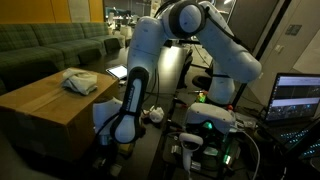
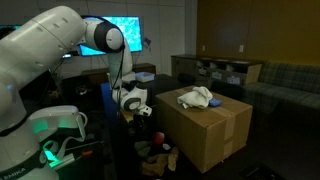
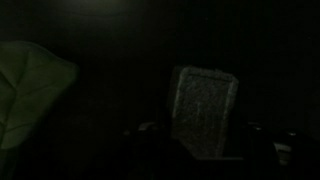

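A crumpled white cloth (image 1: 80,82) (image 2: 197,97) lies on top of a large cardboard box (image 1: 45,108) (image 2: 210,135). My gripper (image 1: 106,133) (image 2: 142,108) hangs low beside the box's side wall, below its top edge and apart from the cloth. The wrist view is very dark. It shows a pale grey upright rectangular thing (image 3: 204,108) right ahead of the jaws, and a dim greenish shape (image 3: 30,90) at the left. What the grey thing is I cannot tell, nor whether the jaws touch it; the fingers barely show.
A green sofa (image 1: 50,45) stands behind the box. A lit laptop (image 1: 298,98) and cables sit by the robot's base (image 1: 210,125). A bright monitor (image 2: 125,33), a shelf unit (image 2: 215,70) and small clutter on the table (image 2: 155,155) surround the arm.
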`<state>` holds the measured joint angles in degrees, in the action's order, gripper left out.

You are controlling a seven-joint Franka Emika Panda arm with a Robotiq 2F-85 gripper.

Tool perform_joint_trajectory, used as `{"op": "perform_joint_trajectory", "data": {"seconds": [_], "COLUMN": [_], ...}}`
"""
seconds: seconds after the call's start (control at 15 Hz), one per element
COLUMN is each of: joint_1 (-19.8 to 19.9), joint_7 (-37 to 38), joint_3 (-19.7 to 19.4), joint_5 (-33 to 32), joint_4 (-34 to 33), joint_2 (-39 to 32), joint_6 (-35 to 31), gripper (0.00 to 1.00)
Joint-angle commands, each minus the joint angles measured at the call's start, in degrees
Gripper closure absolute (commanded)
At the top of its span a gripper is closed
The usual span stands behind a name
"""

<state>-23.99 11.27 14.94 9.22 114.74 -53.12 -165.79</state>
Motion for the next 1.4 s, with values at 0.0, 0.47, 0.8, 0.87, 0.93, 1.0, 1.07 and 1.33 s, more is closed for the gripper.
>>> {"op": "perform_joint_trajectory", "data": {"seconds": [0.0, 0.47, 0.8, 0.87, 0.93, 1.0, 1.07, 1.33], "joint_1": [-1.41, -2.57, -3.24, -3.01, -3.54, -3.71, -4.01, -3.01], "joint_7": [1.45, 3.18, 4.82, 5.0, 6.14, 6.99, 8.03, 10.33], "joint_3": [-1.29, -2.28, -1.91, -1.59, -1.9, -1.8, -1.84, -1.6], "joint_5": [-0.95, -1.38, -2.56, -2.87, -3.6, -4.15, -4.91, -7.02], "joint_4": [3.49, 11.28, 15.92, 16.02, 15.86, 15.49, 14.97, 12.32], "joint_2": [6.2, 19.44, 29.5, 31.18, 32.45, 33.67, 34.62, 36.94], "joint_6": [1.56, 3.97, 6.44, 7.67, 8.63, 9.89, 10.95, 13.95], "gripper": [0.65, 0.65, 0.65, 0.65, 0.65, 0.65, 0.65, 0.65]}}
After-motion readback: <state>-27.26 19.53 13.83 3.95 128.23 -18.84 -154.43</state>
